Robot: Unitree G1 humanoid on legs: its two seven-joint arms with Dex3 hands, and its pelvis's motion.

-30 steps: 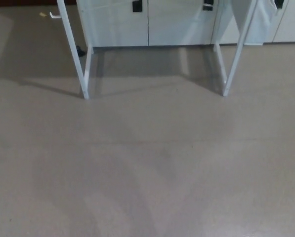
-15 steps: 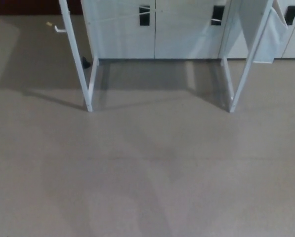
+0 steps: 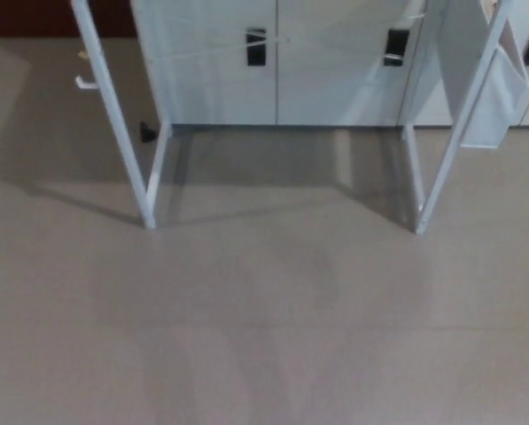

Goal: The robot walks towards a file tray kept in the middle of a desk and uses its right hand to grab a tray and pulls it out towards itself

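**Bare floor and desk legs before us, no tray or hands in sight**

Nearest to us we see only the floor [image 3: 264, 345], a plain beige-grey surface that fills the lower half of the head view, with faint soft shadows across it. Neither of our hands shows, left or right, so we cannot tell whether their fingers are spread or closed.

Farther on, two white desk legs meet the floor: the left leg [image 3: 113, 115] slants up toward picture left, and the right leg [image 3: 459, 133] slants up toward picture right. Behind each runs a second white strut, joining it at the foot. Only the frame of the desk is in view; its top lies beyond the upper edge, and with it the file tray, so we cannot tell the tray's place, which way it points, or how its long axis runs.

Beyond the legs stands a row of white cabinets [image 3: 273, 62] with dark handle recesses [image 3: 256, 47] on the doors. A small dark object [image 3: 146, 132] sits on the floor at the cabinet foot, too small to identify. At far upper left a dark reddish strip [image 3: 25, 18] borders the floor.
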